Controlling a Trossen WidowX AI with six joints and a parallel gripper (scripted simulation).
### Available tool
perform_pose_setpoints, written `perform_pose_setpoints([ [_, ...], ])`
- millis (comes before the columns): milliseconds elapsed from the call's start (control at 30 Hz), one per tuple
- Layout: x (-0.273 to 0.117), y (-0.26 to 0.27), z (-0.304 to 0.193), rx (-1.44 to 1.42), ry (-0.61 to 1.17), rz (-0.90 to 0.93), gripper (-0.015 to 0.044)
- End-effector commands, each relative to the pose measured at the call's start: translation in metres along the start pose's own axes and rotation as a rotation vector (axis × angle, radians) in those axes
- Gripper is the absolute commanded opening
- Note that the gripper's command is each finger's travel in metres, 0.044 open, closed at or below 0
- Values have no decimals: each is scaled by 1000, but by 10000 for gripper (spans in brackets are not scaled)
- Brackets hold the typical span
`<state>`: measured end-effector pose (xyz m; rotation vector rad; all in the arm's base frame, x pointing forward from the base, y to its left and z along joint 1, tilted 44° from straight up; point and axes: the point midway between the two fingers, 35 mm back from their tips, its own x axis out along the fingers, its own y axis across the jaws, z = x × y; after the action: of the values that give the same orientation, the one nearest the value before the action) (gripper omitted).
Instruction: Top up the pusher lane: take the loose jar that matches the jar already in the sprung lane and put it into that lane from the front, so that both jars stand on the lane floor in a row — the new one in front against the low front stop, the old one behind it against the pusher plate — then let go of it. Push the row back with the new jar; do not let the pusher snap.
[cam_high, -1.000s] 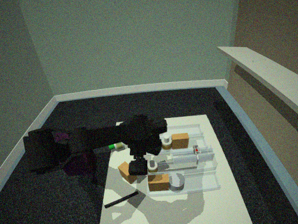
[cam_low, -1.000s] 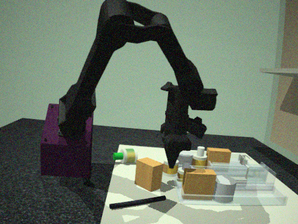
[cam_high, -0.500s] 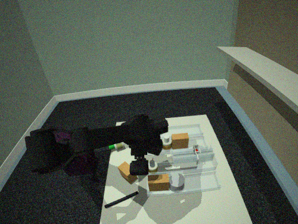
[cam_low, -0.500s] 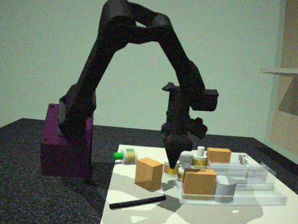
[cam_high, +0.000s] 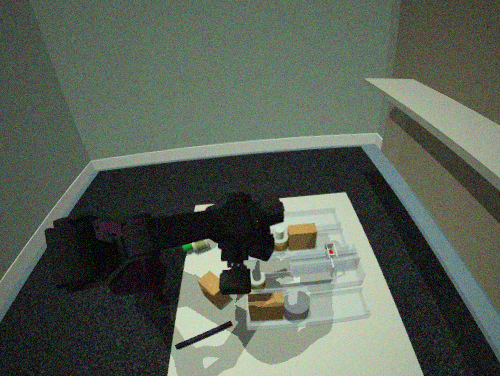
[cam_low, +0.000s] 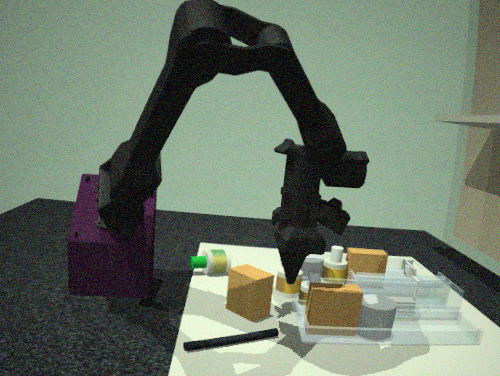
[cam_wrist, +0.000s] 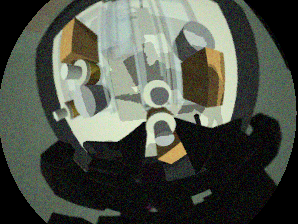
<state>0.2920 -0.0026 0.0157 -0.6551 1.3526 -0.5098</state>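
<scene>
My gripper (cam_high: 235, 294) (cam_low: 292, 281) is shut on a white jar with a gold band (cam_low: 286, 288) (cam_wrist: 160, 123). It holds the jar upright and low at the front end of the middle lane; in the top view the gripper hides it. A matching white-and-gold jar (cam_high: 258, 281) (cam_low: 303, 292) (cam_wrist: 157, 94) stands in the clear sprung lane (cam_high: 326, 284), just beyond the held jar. I cannot tell whether the two jars touch. The front stop and the pusher plate cannot be made out clearly.
An orange box (cam_high: 266, 308) (cam_low: 334, 306) (cam_wrist: 199, 79) and grey cylinder (cam_high: 296, 306) (cam_low: 378, 317) fill a side lane. Another jar (cam_high: 280, 242) (cam_low: 335, 271) and box (cam_high: 302, 237) (cam_low: 367, 261) stand opposite. A loose box (cam_high: 213, 289) (cam_low: 249, 294), green-capped jar (cam_low: 218, 262) and black bar (cam_high: 204, 335) (cam_low: 231, 340) lie in front.
</scene>
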Motion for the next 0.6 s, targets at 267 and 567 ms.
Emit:
perform_pose_setpoints([
  [267, -2, -1, 10, 9, -16, 0, 0],
  [567, -2, -1, 13, 9, -16, 0, 0],
])
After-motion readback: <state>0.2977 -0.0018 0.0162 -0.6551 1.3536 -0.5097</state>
